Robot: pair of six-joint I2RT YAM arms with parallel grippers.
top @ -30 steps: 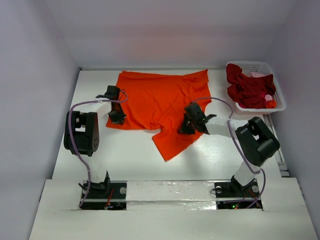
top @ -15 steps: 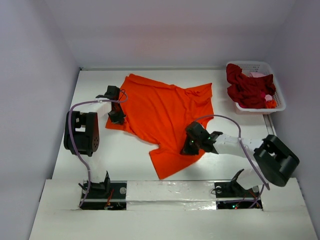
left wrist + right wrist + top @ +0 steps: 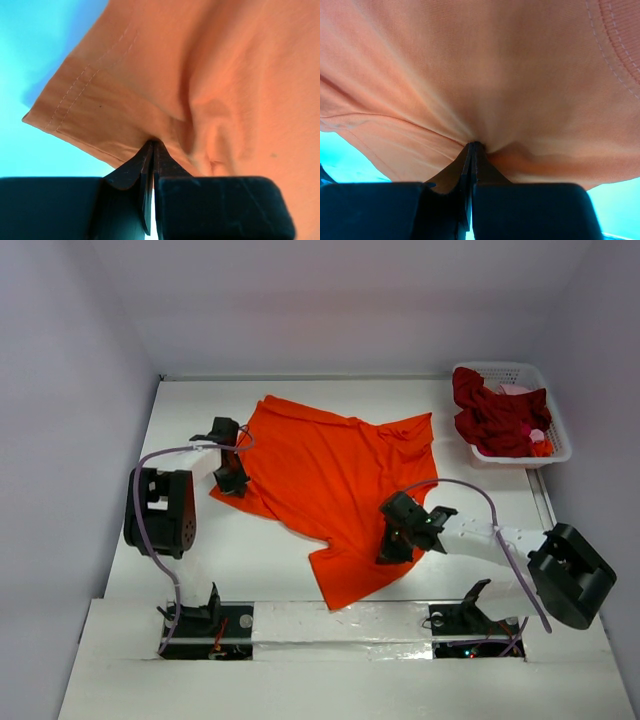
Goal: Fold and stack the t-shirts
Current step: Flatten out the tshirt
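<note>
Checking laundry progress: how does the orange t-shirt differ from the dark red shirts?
The orange t-shirt lies spread on the table; the dark red shirts sit bunched in the white basket. The left gripper and right gripper pinch the orange t-shirt; neither touches the dark red shirts. Neither is folded.

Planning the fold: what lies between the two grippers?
Only the orange t-shirt, pinched by left gripper and right gripper; the top view shows it.
</note>
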